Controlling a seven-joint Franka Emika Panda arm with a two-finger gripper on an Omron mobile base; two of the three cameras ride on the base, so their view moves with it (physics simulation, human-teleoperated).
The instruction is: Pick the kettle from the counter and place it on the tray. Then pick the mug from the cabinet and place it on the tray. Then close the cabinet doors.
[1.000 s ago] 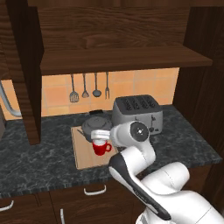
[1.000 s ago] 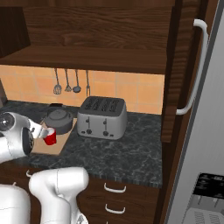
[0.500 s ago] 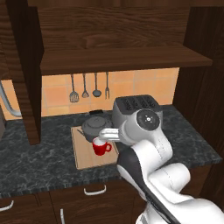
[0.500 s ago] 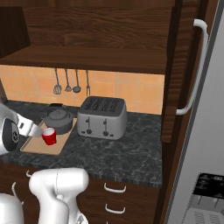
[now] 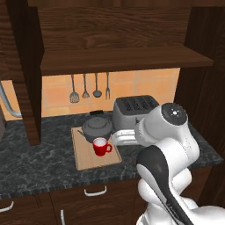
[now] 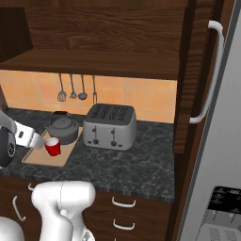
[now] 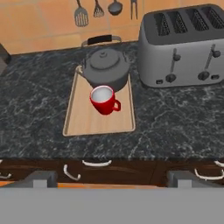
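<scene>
Mug (image 7: 103,99) sits upright on the tray (image 7: 83,122), red w/ white inside, handle to the right in the hand view, touching or just in front of the kettle (image 7: 106,66) at the tray's far end. Gripper (image 7: 111,178) hangs back over the counter's near edge, jaws spread wide, holding nothing; fingertips (image 7: 43,178) well apart from the mug. Tray lies on the counter (image 7: 39,100), toaster (image 7: 183,43) just right of it. Utensils (image 5: 90,87) hang on the tiled wall behind. Cabinet (image 5: 118,39) above stands open; left door (image 5: 24,66) swung out, silver handle (image 6: 210,70) at right is the fridge's.
</scene>
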